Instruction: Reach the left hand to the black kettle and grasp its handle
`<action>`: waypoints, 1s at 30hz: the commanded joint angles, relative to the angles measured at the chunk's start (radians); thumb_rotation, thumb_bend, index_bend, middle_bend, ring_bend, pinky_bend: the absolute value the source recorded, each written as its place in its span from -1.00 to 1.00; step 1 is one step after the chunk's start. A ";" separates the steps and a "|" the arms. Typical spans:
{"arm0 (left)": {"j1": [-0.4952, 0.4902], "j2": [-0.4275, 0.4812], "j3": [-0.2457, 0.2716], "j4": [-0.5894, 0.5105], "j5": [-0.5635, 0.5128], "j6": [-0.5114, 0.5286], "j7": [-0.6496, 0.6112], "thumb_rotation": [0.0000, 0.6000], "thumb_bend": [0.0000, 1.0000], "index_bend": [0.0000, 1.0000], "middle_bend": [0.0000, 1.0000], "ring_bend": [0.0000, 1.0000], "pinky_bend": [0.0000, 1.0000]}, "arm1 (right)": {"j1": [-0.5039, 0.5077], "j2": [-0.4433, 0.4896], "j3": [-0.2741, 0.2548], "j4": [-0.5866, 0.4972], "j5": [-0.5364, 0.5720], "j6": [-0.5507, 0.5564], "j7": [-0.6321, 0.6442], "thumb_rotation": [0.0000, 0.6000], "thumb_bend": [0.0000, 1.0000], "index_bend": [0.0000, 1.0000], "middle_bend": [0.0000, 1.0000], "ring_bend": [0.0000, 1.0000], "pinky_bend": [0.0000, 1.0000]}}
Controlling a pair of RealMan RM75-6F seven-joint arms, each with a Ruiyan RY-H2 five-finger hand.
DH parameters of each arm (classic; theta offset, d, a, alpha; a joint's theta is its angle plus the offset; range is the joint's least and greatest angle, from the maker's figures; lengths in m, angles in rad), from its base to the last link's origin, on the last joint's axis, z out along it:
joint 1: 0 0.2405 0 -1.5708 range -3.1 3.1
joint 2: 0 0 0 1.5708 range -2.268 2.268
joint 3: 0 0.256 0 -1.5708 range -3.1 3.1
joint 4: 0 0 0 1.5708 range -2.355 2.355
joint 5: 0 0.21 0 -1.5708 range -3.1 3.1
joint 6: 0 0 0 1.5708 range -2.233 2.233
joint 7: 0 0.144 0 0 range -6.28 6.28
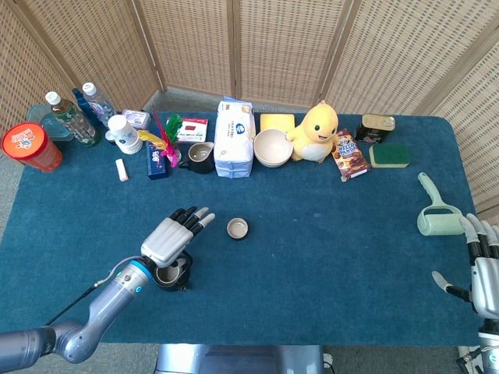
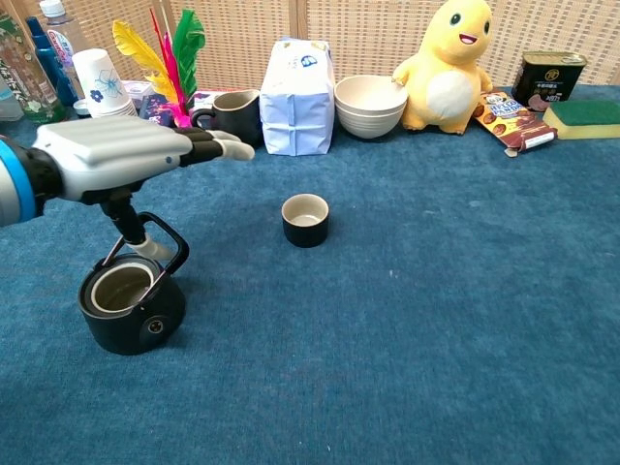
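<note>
— Where is the kettle [image 2: 129, 300] sitting?

— On the blue tabletop [image 1: 327, 234], at your near left, open-topped, its handle [image 2: 163, 235] arching up at the back.

— And your left robot hand [image 2: 116, 155]?

— It is hovering right over the kettle, fingers [image 2: 221, 147] stretched flat and apart, thumb [image 2: 155, 249] hanging down beside the handle (touching or not, I cannot tell). It is holding nothing.

— The right robot hand [image 1: 485, 269]?

— It is held still in the air at the far right edge, fingers spread, near the lint roller [image 1: 433, 210].

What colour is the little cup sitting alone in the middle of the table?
The little cup is black outside and cream inside, clearest in the chest view.
</note>
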 commanded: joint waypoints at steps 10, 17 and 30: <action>-0.066 -0.071 0.028 0.023 -0.112 0.036 0.124 1.00 -0.68 -0.42 -0.38 -0.55 -0.21 | -0.002 0.002 0.001 0.002 0.000 0.003 0.008 1.00 -1.00 -1.00 -1.00 -1.00 -1.00; -0.076 -0.077 0.042 0.026 -0.120 0.065 0.105 1.00 -0.46 0.11 0.19 -0.08 0.24 | -0.003 0.002 -0.001 0.003 -0.004 0.004 0.010 1.00 -1.00 -1.00 -1.00 -1.00 -1.00; -0.049 0.040 0.051 -0.057 -0.035 0.147 0.002 1.00 -0.24 0.49 0.82 0.51 0.74 | -0.006 0.002 -0.004 0.000 -0.010 0.009 0.009 1.00 -1.00 -1.00 -1.00 -1.00 -1.00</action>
